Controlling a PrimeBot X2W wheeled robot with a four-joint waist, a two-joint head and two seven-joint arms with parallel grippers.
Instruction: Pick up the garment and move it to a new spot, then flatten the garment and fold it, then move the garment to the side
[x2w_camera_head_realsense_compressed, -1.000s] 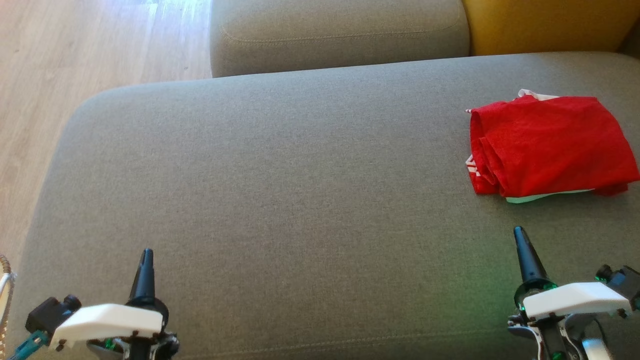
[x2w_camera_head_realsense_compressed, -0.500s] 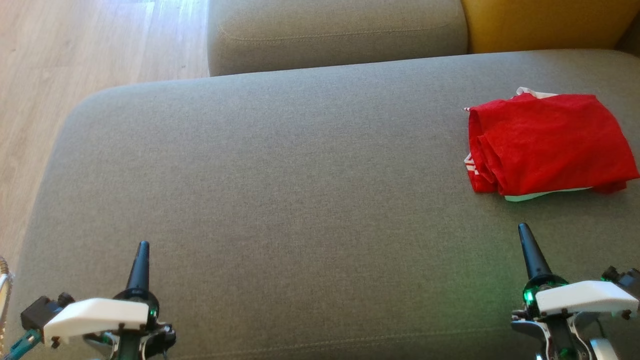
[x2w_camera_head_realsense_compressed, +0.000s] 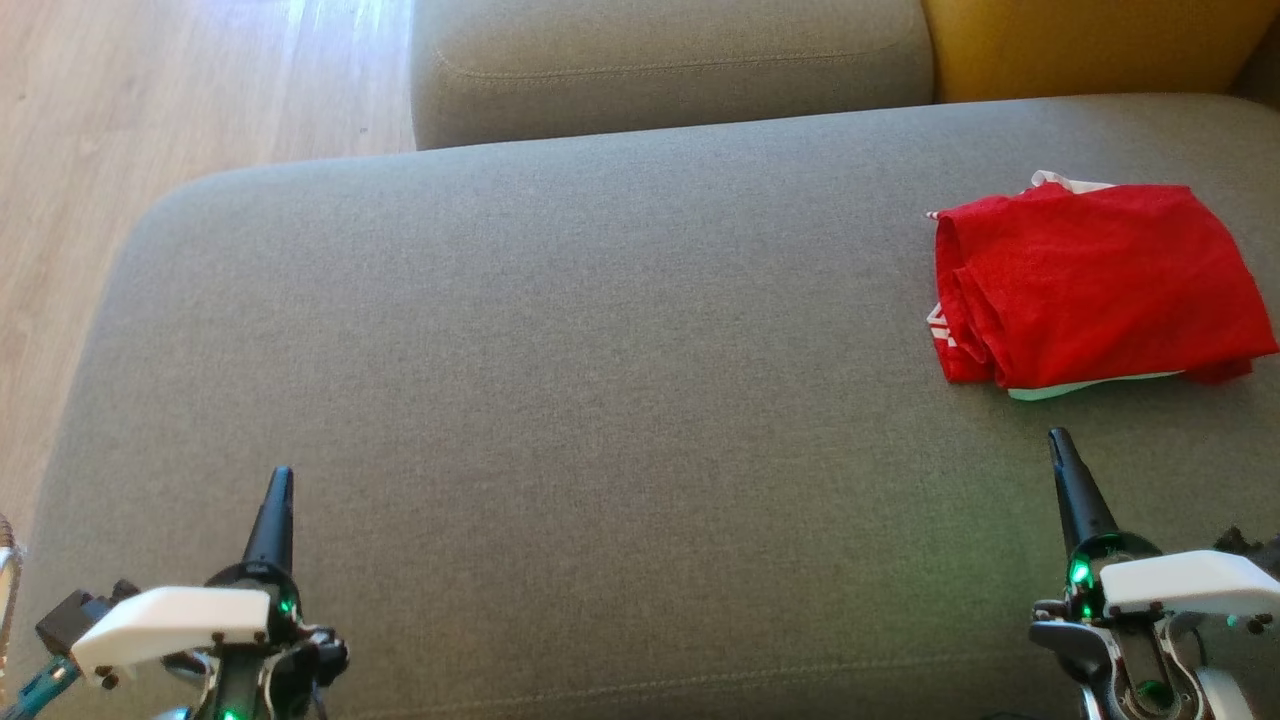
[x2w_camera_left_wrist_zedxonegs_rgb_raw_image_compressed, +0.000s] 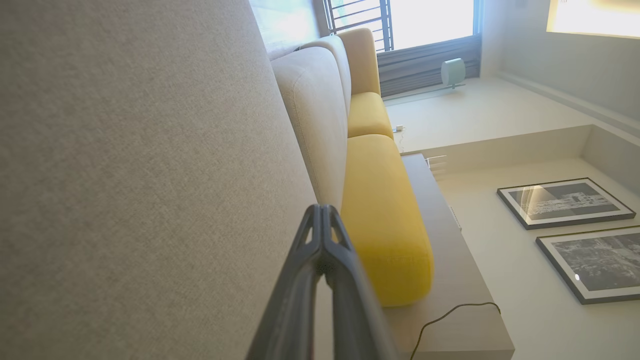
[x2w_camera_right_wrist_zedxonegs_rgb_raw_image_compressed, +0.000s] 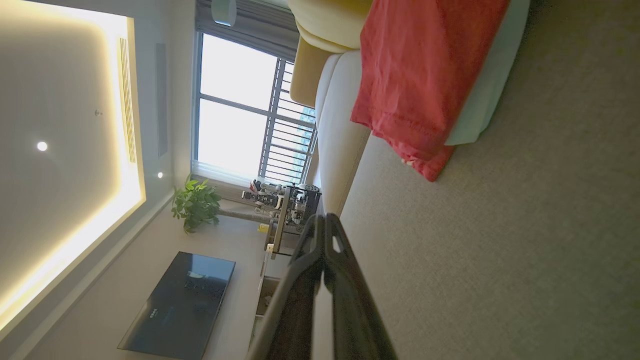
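Note:
The garment (x2w_camera_head_realsense_compressed: 1090, 285) is red with white trim and lies folded into a rough rectangle at the right side of the grey sofa seat (x2w_camera_head_realsense_compressed: 600, 400). It also appears in the right wrist view as the garment (x2w_camera_right_wrist_zedxonegs_rgb_raw_image_compressed: 420, 75). My right gripper (x2w_camera_head_realsense_compressed: 1056, 438) is shut and empty, hovering just in front of the garment's near edge, apart from it. At the lower left, far from the garment, my left gripper (x2w_camera_head_realsense_compressed: 282, 475) is shut with nothing in it. Both pairs of fingertips meet in the wrist views, left gripper (x2w_camera_left_wrist_zedxonegs_rgb_raw_image_compressed: 322, 207) and right gripper (x2w_camera_right_wrist_zedxonegs_rgb_raw_image_compressed: 322, 216).
A grey back cushion (x2w_camera_head_realsense_compressed: 670, 60) and a yellow cushion (x2w_camera_head_realsense_compressed: 1090, 45) stand behind the seat. Wooden floor (x2w_camera_head_realsense_compressed: 130, 120) lies past the seat's left edge. A wide stretch of bare seat fabric separates the two grippers.
Both grippers have shifted slightly forward and outward; the right one is a little closer to the garment. The head view has drifted slightly. The garment lies as before.

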